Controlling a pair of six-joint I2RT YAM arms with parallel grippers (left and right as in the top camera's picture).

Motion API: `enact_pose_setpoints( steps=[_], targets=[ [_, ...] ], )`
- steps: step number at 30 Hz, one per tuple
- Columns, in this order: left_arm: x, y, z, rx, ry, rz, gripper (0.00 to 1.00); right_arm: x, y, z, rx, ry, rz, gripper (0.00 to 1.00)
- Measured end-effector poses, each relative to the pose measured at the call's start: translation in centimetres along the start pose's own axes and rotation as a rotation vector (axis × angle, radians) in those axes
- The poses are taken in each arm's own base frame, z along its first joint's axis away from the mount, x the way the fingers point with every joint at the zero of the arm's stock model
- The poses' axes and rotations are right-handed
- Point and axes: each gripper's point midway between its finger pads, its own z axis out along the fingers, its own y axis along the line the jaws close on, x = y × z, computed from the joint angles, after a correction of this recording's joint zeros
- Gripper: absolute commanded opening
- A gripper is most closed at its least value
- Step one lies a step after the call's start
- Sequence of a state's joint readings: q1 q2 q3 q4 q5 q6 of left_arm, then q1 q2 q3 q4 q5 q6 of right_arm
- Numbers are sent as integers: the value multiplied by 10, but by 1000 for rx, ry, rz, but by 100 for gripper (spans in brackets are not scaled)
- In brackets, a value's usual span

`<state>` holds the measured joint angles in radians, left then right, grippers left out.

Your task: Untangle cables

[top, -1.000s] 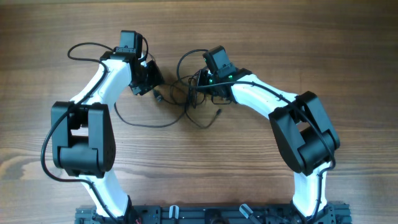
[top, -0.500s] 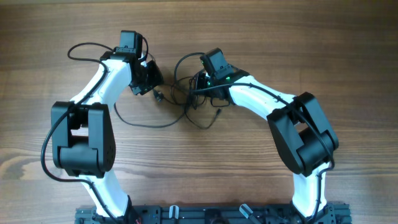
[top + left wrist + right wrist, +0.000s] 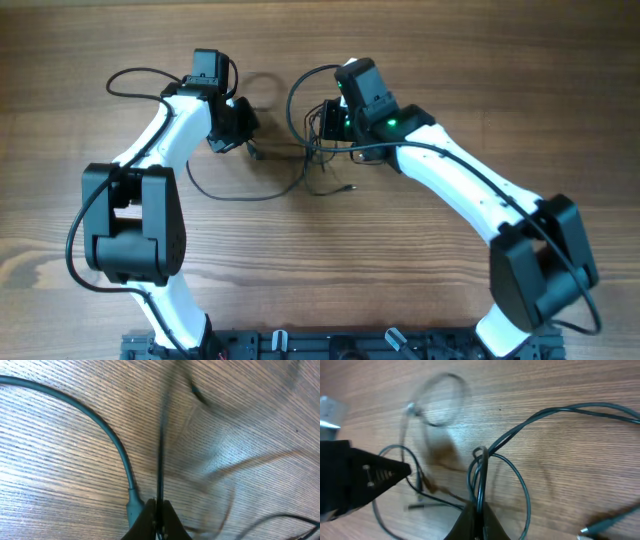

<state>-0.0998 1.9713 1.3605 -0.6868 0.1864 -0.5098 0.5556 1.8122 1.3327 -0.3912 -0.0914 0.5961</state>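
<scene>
My left end effector [image 3: 159, 512] has just clamped a strand and my right end effector [image 3: 479, 510] already pinches a loop, so the cables [image 3: 305, 165], near the middle of the counter [image 3: 470, 60], look ready for pulling apart

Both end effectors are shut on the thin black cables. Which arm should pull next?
Right, likely. The right end effector grips the thin black cables where several loops bunch, so pulling there may open them. The left end effector pinches one straight strand, so it suits anchoring.
</scene>
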Motion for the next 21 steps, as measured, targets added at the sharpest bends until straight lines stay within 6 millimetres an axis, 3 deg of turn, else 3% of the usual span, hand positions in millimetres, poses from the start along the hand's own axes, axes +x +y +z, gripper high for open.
enact_pose_setpoints(
  steps=[9,15,21],
  targets=[
    [0,0,0,0,1,0,4,-15,5,-42,11,-65,-28,4],
    [0,0,0,1,0,0,6,5,-7,-59,96,57,-46,4],
    [0,0,0,0,1,0,8,-27,20,-115,90,45,-47,4]
  ],
)
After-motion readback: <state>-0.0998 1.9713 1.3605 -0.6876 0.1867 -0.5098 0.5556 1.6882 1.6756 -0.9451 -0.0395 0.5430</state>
